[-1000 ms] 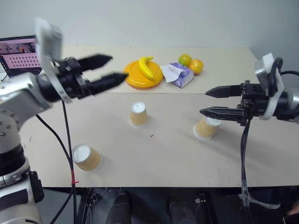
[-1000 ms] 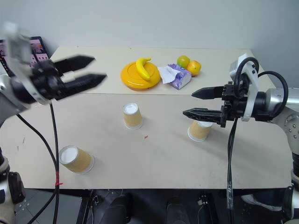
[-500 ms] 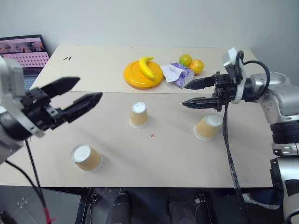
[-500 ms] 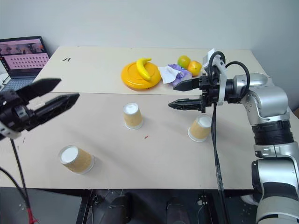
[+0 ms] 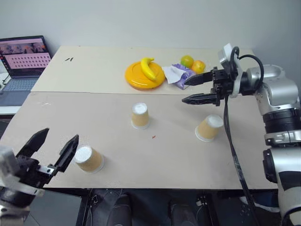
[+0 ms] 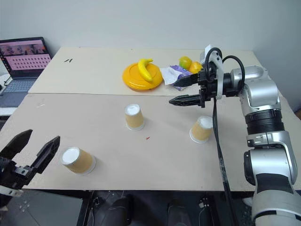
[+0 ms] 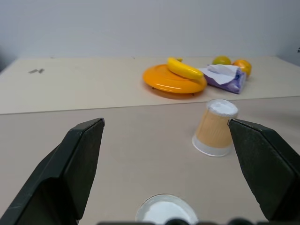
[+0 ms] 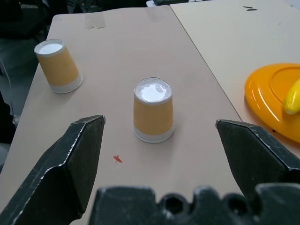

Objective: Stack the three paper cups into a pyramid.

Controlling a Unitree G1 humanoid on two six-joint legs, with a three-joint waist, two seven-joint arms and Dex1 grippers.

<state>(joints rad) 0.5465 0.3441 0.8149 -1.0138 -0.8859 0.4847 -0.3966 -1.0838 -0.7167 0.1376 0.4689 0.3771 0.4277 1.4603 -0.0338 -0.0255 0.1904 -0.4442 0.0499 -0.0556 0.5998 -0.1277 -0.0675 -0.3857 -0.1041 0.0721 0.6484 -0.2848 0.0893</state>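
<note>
Three paper cups stand upside down and well apart on the desk (image 5: 164,160): the near-left cup (image 5: 88,158), the middle cup (image 5: 139,115) and the right cup (image 5: 208,127). The left claw (image 5: 53,148) hangs open and empty at the desk's near edge, just beside the near-left cup. The right claw (image 6: 181,90) hovers open and empty above the desk, beyond the right cup. The head views take in a laptop (image 5: 21,61) at far left. The left wrist view looks level over the desk, with the middle cup before the yellow plate (image 7: 173,82) (banana (image 7: 185,69) on it).
</note>
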